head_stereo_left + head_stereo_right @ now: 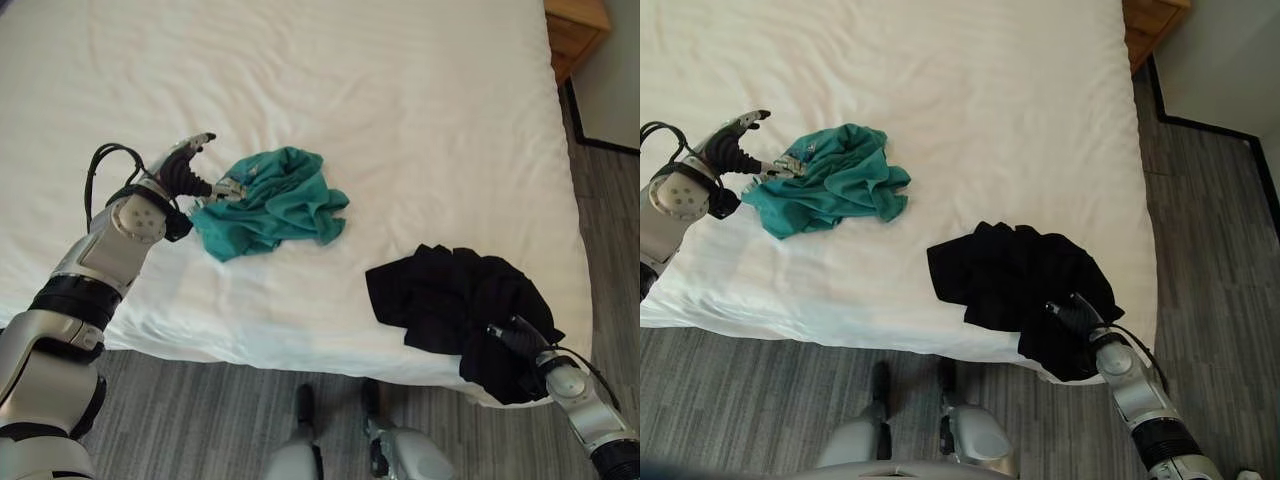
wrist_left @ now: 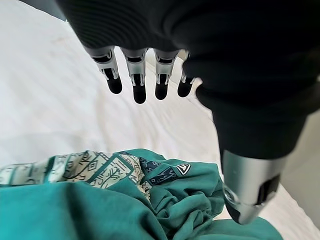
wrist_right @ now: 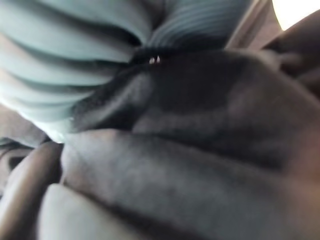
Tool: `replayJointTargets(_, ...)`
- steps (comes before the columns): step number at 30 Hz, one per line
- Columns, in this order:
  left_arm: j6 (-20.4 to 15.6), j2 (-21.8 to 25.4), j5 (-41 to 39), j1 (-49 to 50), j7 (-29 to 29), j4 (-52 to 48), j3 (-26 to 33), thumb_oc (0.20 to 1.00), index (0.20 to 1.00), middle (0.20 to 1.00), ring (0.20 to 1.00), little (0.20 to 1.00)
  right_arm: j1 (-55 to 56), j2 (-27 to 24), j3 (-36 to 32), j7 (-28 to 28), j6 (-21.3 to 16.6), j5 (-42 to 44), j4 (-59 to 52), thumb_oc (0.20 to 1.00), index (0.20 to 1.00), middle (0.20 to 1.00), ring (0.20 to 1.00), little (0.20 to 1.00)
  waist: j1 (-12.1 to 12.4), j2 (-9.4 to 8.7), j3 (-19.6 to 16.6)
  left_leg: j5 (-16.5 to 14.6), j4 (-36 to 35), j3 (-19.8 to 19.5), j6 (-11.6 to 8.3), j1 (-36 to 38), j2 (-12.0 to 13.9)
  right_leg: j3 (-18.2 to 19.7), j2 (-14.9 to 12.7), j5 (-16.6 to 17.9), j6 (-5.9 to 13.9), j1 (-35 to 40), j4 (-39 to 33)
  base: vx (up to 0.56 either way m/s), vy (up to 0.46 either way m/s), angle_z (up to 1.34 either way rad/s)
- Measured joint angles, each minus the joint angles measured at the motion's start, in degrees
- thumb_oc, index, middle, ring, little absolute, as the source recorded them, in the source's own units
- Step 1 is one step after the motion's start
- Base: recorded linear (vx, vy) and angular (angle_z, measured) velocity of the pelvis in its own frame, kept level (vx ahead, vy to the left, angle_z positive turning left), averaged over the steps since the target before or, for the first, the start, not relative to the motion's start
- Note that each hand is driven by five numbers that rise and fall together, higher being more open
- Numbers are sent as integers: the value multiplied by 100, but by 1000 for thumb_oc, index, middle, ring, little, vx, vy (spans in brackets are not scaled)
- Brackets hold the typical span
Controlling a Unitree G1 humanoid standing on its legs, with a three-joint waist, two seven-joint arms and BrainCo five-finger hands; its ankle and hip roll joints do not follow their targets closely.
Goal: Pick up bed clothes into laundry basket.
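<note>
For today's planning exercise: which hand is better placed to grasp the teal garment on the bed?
Left. The left hand sits at the teal garment's edge with straight fingers just above it, while the right hand is buried in the black clothes across the bed.

Two crumpled garments lie on one white bed (image 1: 400, 90) (one teal garment (image 1: 275, 200), one black garment (image 1: 455, 300)).

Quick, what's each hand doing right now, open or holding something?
Left hand: open, at the teal garment.
Right hand: cannot be told, fingers buried in the black garment.
</note>
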Motion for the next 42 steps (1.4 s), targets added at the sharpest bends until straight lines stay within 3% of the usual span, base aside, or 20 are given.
replayJointTargets(4,35,-3,255,-473,42,447,-411,1000,1000,1000,1000,1000,-192,45,194,-39,-66,6,11,200,200,200,200,200,-145,-240,142,7,0,88,-3,-32,22,92,25,37,2,-78,0,-17,-4,-13)
replayJointTargets(11,172,-360,908,-540,163,691,-563,1000,1000,1000,1000,1000,-125,110,216,-169,-72,8,-99,200,200,200,200,200,-220,-425,242,-5,0,215,-18,-43,58,148,66,95,17,-144,1,-23,1,-10)
replayJointTargets(12,182,-396,1020,-541,197,674,-609,815,815,815,815,815,-112,112,215,-191,-74,8,-99,200,200,200,200,200,-216,-439,258,-13,-1,225,-28,-43,60,153,66,95,17,-153,1,-15,1,-5)
replayJointTargets(13,184,-418,1144,-539,199,668,-674,448,448,448,448,448,-109,116,215,-206,-74,8,-94,200,200,200,200,200,-204,-452,273,-14,-1,226,-29,-43,60,155,67,95,17,-154,1,-18,-2,-3)
replayJointTargets(14,194,-441,1257,-536,201,669,-714,222,222,222,222,222,-102,115,215,-207,-74,7,-94,200,200,200,200,200,-207,-457,277,-14,-1,229,-29,-43,60,156,67,96,16,-156,1,0,0,0)
replayJointTargets(15,226,-510,1529,-448,231,608,-656,200,200,200,200,200,-83,115,213,-214,-83,3,-101,200,200,200,200,200,-188,-456,278,-13,-1,228,-29,-42,61,157,67,97,14,-152,0,0,0,0)
replayJointTargets(19,246,-770,1793,96,458,284,-99,200,200,200,200,200,-63,122,187,-224,-100,0,-106,200,200,200,200,200,-156,-442,286,-11,-1,225,-27,-23,67,155,70,97,14,-129,0,0,0,0)
replayJointTargets(22,220,-988,1784,1209,466,-532,1043,200,200,200,200,200,28,125,105,-239,-99,-1,-149,200,200,200,200,200,-113,-306,355,-12,-1,225,-27,82,64,146,60,97,14,-20,-1,4,0,-1)
replayJointTargets(23,138,-1246,1620,2113,481,-1152,1859,200,200,200,200,200,155,172,-105,-233,-80,-4,-263,200,200,200,200,200,-10,-178,411,-13,-1,225,-26,149,62,139,57,97,13,44,-1,28,5,-4)
replayJointTargets(24,90,-1460,1412,2640,492,-1467,2308,200,200,200,200,200,211,244,-239,-231,-53,-1,-305,200,200,200,200,200,10,-119,448,-13,-2,222,-26,221,63,135,56,97,13,114,-2,36,14,0)
replayJointTargets(27,-138,-2513,465,4157,486,-2051,3236,200,200,200,200,200,478,686,-836,-241,40,312,-322,200,200,200,200,200,183,244,435,-59,-4,156,-53,426,63,88,50,47,35,345,-6,47,8,9)
replayJointTargets(30,-222,-3055,-658,5332,368,-2660,3592,200,200,200,200,200,587,1148,-1298,-265,74,1641,-372,200,200,200,200,200,318,527,327,-94,-4,-4,-87,480,57,-43,41,-42,7,465,-9,58,-15,24)
replayJointTargets(32,-179,-3355,-1056,5928,316,-2814,3716,200,200,200,200,200,787,1175,-1396,-237,105,2192,-671,200,200,200,200,200,406,679,229,-94,-6,-83,-91,511,56,-111,33,-81,-3,529,-6,84,-13,17)
replayJointTargets(34,-119,-3625,-1418,6444,201,-3181,3943,200,200,200,200,200,931,1321,-1486,-206,154,2633,-1186,200,200,200,200,200,441,739,189,-95,-14,-115,-92,656,53,-138,40,-103,-64,675,-10,60,-9,20)
replayJointTargets(38,-117,-3651,-1774,6511,142,-3602,3819,200,200,200,200,200,884,1448,-1388,-47,57,3475,-1771,200,200,200,200,200,760,1059,-506,-58,-4,-414,-37,787,-3,-419,-13,-202,-47,928,-6,40,8,35)
replayJointTargets(42,-162,-3764,-1853,6589,111,-3940,4090,200,200,200,200,200,850,1500,-1402,35,127,3475,-2105,200,200,200,200,200,801,1061,-718,-74,-5,-304,-16,984,-23,-357,-55,-217,-30,1080,-6,24,2,-8)
